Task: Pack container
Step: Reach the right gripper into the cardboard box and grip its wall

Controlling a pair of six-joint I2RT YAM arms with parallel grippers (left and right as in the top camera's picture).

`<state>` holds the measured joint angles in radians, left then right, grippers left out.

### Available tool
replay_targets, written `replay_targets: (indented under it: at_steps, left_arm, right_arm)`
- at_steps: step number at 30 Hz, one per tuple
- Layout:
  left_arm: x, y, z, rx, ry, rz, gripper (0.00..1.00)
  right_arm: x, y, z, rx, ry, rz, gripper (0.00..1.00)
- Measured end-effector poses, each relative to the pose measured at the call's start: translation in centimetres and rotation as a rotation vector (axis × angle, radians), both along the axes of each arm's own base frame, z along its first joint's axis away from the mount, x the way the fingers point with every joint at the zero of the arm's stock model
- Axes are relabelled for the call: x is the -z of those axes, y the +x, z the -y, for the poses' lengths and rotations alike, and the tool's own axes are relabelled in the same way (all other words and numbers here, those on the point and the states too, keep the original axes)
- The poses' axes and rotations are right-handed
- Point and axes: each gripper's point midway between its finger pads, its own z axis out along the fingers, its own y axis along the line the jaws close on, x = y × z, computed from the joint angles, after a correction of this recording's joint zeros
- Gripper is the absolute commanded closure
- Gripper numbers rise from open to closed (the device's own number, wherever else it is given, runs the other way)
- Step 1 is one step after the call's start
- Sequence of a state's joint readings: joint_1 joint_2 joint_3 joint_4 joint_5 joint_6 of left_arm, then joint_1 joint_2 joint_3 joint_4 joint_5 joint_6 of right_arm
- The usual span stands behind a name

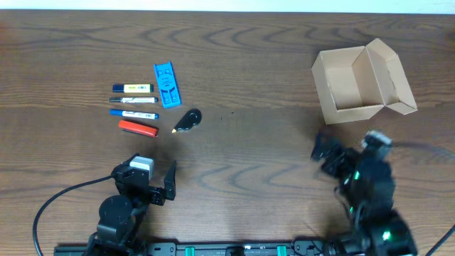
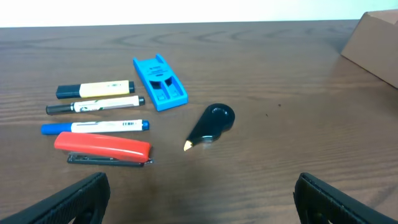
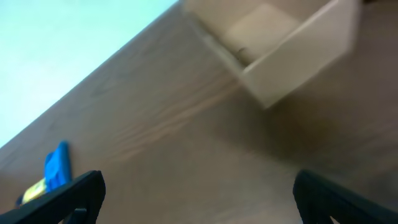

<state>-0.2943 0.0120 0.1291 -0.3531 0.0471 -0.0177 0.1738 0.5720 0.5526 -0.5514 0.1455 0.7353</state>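
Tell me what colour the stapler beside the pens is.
The stapler is red with a dark base, clearest in the left wrist view.

Pens and stapler lie left; container sits far right on table.

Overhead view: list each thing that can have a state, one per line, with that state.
container, open, flap lid up, empty inside
yellow highlighter, capped
black marker, capped
blue marker, capped
red stapler, closed, lying flat
left gripper, open, holding nothing
right gripper, open, holding nothing
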Motion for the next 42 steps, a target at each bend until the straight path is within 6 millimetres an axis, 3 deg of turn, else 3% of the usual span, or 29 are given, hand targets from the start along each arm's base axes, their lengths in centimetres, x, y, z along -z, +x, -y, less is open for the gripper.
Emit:
replay_targets:
  at_steps: [8, 13, 16, 21, 27, 34, 36, 40, 42]
  left_arm:
    - [0.0, 0.0, 0.0, -0.002, 0.001, 0.001, 0.05]
    - [0.0, 0.0, 0.0, -0.002, 0.000, 0.001, 0.05]
    - [0.0, 0.0, 0.0, -0.002, 0.000, 0.001, 0.05]
    - [0.0, 0.0, 0.0, -0.002, 0.000, 0.002, 0.05]
    - [0.0, 0.0, 0.0, -0.002, 0.000, 0.001, 0.05]
    - [0.0, 0.0, 0.0, -0.002, 0.000, 0.001, 0.04]
    - [0.0, 0.0, 0.0, -0.002, 0.000, 0.001, 0.05]
    - [0.0, 0.0, 0.0, -0.002, 0.000, 0.002, 0.05]
    - [0.0, 0.0, 0.0, -0.002, 0.000, 0.001, 0.04]
  right_arm:
    - [-2.6, 3.3, 4.7, 0.201, 0.006, -0.340, 0.01]
    - [-2.6, 7.8, 5.8, 0.204, 0.101, -0.427, 0.01]
    - [-1.4, 9.2, 5.1, 0.149, 0.156, -0.466, 0.01]
    - [0.7, 10.0, 4.4, 0.116, 0.200, -0.525, 0.01]
    - [3.8, 10.3, 5.7, 0.190, 0.234, -0.612, 0.02]
    - [9.0, 10.9, 6.8, 0.238, 0.240, -0.742, 0.07]
    - [9.9, 11.5, 6.9, 0.238, 0.248, -0.745, 0.11]
    - [9.8, 13.0, 7.4, 0.247, 0.236, -0.703, 0.29]
    - [9.8, 13.7, 7.4, 0.247, 0.239, -0.684, 0.33]
